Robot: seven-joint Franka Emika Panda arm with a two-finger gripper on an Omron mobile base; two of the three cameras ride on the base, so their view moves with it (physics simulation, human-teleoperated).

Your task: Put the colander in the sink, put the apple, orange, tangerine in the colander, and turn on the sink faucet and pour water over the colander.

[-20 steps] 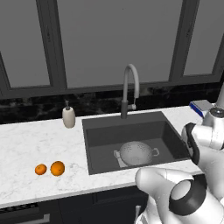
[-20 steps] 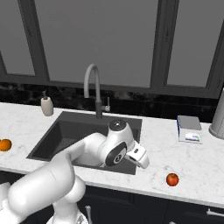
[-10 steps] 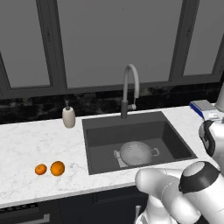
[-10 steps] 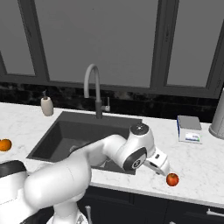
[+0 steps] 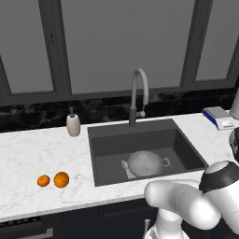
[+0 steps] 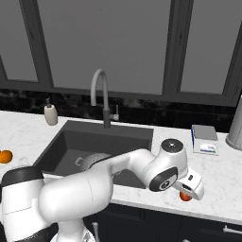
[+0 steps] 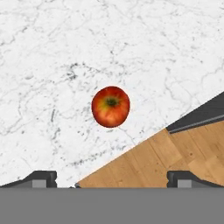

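Apple (image 7: 110, 106) first: it sits stem-up on the white marble bench (image 7: 65, 52), close to the front edge where the wooden floor (image 7: 166, 162) shows beyond, and the tool (image 7: 111, 179) hangs above it with its jaws spread wide and empty — lined up, it seems, so the fingers can come down either side of the fruit. From the right base view the tool (image 6: 191, 186) is just over the apple (image 6: 185, 196), right of the sink (image 6: 61, 142). Colander (image 5: 145, 163) already rests in the sink beneath the faucet (image 5: 139, 95), ready to receive fruit. Orange (image 5: 61, 179) and tangerine (image 5: 43, 180) wait side by side on the bench left of the sink — likely later pickups.
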